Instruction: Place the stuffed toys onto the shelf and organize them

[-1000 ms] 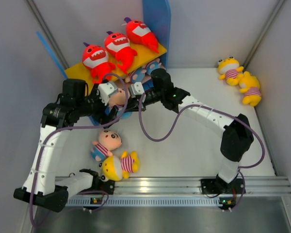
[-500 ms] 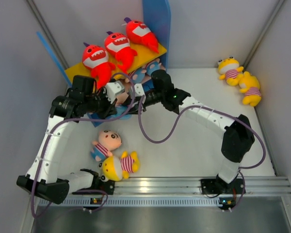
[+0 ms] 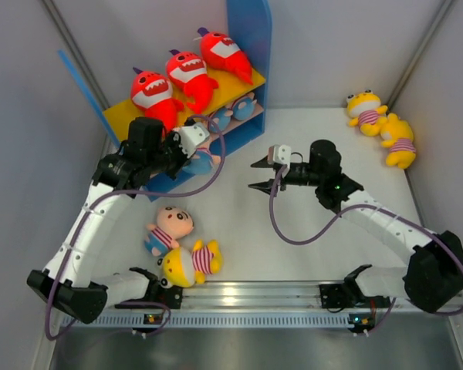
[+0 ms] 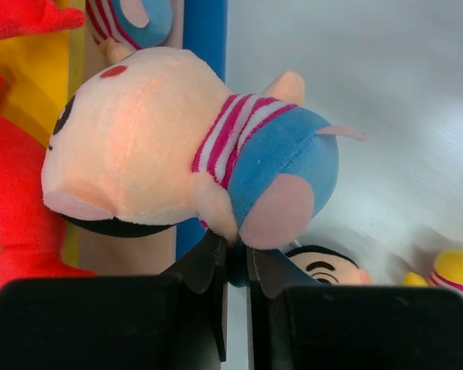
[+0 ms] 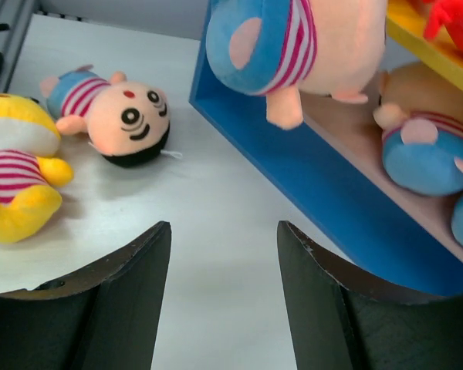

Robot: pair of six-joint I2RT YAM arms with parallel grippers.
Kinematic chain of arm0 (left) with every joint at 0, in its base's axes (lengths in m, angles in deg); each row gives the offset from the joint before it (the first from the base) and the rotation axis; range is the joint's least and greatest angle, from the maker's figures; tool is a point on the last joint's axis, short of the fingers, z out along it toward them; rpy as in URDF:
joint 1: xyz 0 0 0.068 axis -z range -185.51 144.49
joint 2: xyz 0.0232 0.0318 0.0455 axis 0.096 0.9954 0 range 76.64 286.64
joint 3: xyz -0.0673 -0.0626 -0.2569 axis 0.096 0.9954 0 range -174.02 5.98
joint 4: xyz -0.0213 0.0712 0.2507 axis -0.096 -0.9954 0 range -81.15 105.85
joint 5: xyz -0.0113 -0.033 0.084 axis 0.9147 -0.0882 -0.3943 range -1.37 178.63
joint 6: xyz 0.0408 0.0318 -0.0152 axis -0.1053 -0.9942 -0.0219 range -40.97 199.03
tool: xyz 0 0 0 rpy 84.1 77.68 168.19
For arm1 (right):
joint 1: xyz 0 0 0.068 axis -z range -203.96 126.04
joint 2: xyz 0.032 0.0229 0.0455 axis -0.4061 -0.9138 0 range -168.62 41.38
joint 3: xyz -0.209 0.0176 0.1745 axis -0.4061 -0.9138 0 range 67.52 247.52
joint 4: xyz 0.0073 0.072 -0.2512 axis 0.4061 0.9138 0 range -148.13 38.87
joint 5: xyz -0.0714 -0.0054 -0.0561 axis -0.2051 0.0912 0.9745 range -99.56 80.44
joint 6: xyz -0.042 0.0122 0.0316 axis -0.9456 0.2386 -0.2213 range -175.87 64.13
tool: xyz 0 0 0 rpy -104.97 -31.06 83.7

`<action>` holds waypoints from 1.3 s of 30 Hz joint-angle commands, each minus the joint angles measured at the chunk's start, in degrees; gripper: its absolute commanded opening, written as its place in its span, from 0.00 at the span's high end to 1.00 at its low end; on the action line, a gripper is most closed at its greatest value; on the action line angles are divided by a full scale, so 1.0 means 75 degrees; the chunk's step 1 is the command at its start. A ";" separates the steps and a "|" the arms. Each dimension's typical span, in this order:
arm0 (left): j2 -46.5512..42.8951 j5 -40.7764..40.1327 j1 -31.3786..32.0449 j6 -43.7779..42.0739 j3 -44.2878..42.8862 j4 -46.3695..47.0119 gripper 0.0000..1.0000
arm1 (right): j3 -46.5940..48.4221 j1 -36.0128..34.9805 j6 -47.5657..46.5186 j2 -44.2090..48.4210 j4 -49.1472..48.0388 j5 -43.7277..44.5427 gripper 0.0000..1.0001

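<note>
Now, doll (image 4: 177,146) at the shelf's (image 3: 251,46) front edge
Its leg clenched in the left hand (image 4: 231,258); right hand (image 3: 264,176) released, level, over open counter (image 3: 309,231) right of the shelf.

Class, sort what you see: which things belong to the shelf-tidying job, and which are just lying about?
Job: red plush sharks; pink-faced plush dolls in striped shirts; yellow plush dolls in striped shirts; two-tier shelf with blue sides.
Just there: purple cables; silver metal rail; thin blue strip.

Red sharks (image 3: 187,73); yellow top board (image 3: 120,116); pink-striped doll (image 4: 189,146).
</note>
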 commanded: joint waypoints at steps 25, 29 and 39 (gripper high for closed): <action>0.0744 -0.2725 -0.0249 -0.0017 0.2670 0.5135 1.00 | -0.1206 0.0596 0.1684 0.0935 -0.1627 0.0400 0.44; 0.0978 -0.2620 -0.0355 -0.0240 0.2717 0.5522 1.00 | -0.1230 0.0234 0.2843 0.0302 -0.3067 0.1264 0.44; 0.1283 -0.3006 -0.0461 -0.0404 0.3022 0.6413 1.00 | 0.0469 -0.1219 0.5552 -0.3189 -0.5754 0.3950 0.46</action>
